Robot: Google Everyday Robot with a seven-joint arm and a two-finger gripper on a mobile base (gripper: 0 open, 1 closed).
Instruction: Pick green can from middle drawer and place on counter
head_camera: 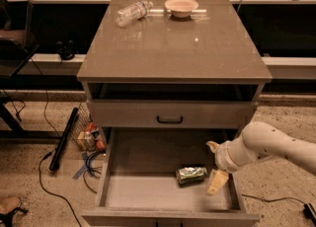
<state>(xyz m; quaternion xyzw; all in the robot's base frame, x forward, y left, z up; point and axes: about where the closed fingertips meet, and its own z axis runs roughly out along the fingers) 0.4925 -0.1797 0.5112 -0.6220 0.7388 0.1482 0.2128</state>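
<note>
The green can [191, 174] lies on its side on the floor of the open middle drawer [138, 194], right of centre. My gripper [215, 167] reaches in from the right on a white arm and hangs inside the drawer just right of the can. Its two cream fingers are spread apart, one [213, 146] toward the back and one [217, 182] toward the front, with nothing between them. The counter [173, 48] is the glossy grey-brown top of the cabinet above.
A clear plastic bottle [132, 13] lies at the counter's back left and a pale bowl [181, 7] at the back centre. The upper drawer [170, 115] with a black handle is closed. Cables, a black bar [63, 139] and small clutter lie on the floor at left.
</note>
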